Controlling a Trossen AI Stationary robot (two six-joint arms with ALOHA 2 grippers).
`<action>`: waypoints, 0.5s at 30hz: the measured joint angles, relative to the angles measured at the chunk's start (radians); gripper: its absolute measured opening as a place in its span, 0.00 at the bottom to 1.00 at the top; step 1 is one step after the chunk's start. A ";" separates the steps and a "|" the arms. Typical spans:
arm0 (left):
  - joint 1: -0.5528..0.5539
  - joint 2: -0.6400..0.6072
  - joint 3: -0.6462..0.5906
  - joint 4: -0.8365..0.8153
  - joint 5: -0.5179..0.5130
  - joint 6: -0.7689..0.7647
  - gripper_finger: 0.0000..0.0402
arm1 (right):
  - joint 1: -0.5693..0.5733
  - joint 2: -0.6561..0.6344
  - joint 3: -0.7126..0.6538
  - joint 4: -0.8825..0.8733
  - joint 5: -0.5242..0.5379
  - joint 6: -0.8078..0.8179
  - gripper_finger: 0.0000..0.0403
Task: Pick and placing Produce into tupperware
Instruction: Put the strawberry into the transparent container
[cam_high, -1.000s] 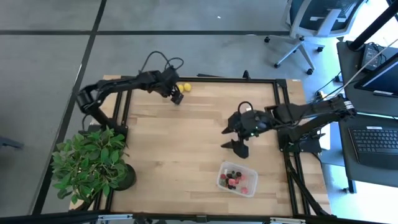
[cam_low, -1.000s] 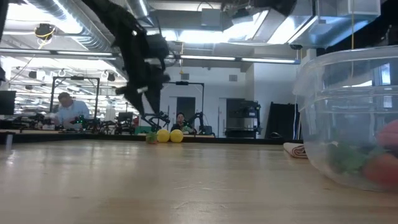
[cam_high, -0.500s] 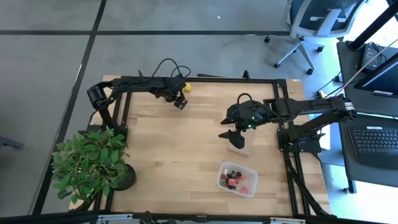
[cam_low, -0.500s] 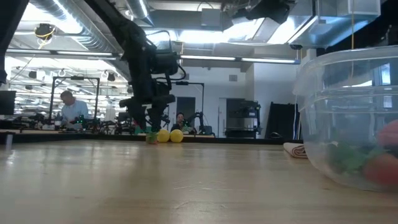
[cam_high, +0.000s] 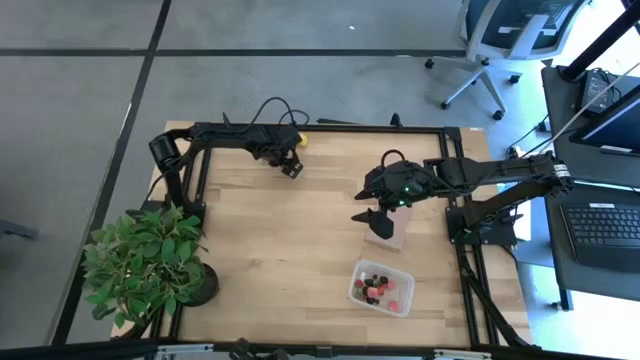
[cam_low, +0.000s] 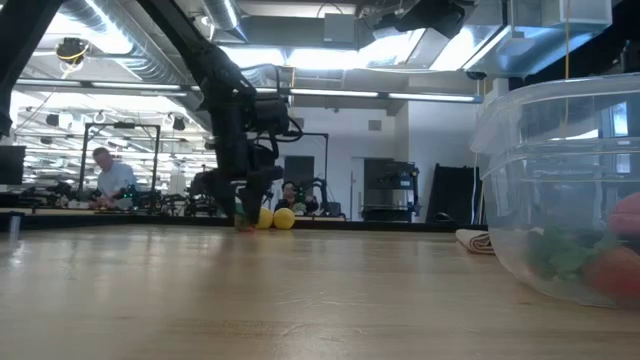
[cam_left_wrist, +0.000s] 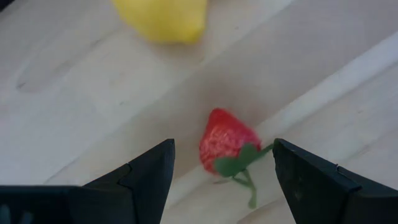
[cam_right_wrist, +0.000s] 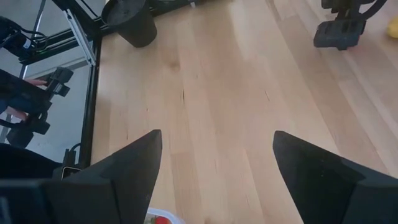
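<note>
Now the left gripper (cam_left_wrist: 221, 165) has dropped low, fingers spread either side of a strawberry (cam_left_wrist: 225, 144), a lemon (cam_left_wrist: 163, 18) just beyond. It looks ready to close, with the tub (cam_high: 381, 287) well off, below the idle, open right gripper (cam_high: 368, 222)

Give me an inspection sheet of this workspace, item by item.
Surface: wooden table, bare across the middle.
Job's things: clear tub near the front right, fruit pieces inside; strawberry and lemon lie loose at the far edge.
Clutter: potted plant at the front left corner.
End effectors: left end effector open, straddling the strawberry; right end effector open, empty, above the table.
Cables: black loop on the left arm.
Surroundings: office chair; laptop.
</note>
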 joint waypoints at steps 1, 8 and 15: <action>0.000 0.000 0.000 0.013 0.003 0.002 0.65 | 0.000 0.000 0.000 0.000 0.000 0.001 0.76; 0.000 0.003 0.000 0.003 0.024 -0.005 0.65 | 0.000 0.000 0.000 -0.001 0.000 0.001 0.76; 0.000 0.051 0.004 0.023 0.008 -0.003 0.61 | 0.000 0.000 0.000 -0.002 -0.001 0.001 0.76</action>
